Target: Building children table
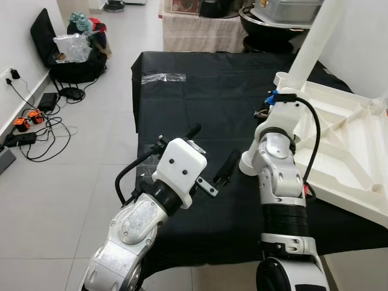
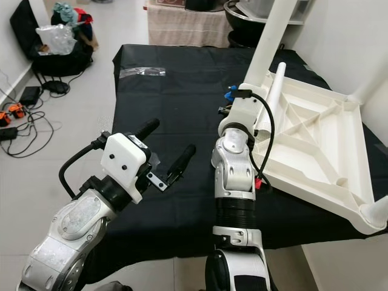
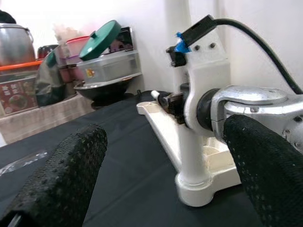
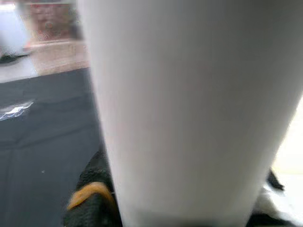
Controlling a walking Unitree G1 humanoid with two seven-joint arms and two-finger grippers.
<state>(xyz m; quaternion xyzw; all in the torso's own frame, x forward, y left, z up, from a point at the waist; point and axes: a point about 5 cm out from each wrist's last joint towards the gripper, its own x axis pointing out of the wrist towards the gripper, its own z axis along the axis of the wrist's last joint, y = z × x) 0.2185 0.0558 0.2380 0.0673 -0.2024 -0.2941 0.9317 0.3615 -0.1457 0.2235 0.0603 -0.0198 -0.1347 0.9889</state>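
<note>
Low in the frame's left half, the left gripper (image 2: 162, 150) hovers spread wide and empty over the black cloth (image 2: 176, 97). Right of centre, the right gripper (image 1: 272, 110) sits at the base of the white leg (image 1: 312, 45), which rises to the upper right from the upturned tabletop (image 2: 321, 139); its wrist view is blurred, but it looks clenched on the leg. A crooked push could jam the leg in its socket or shove the tabletop off the far right edge.
</note>
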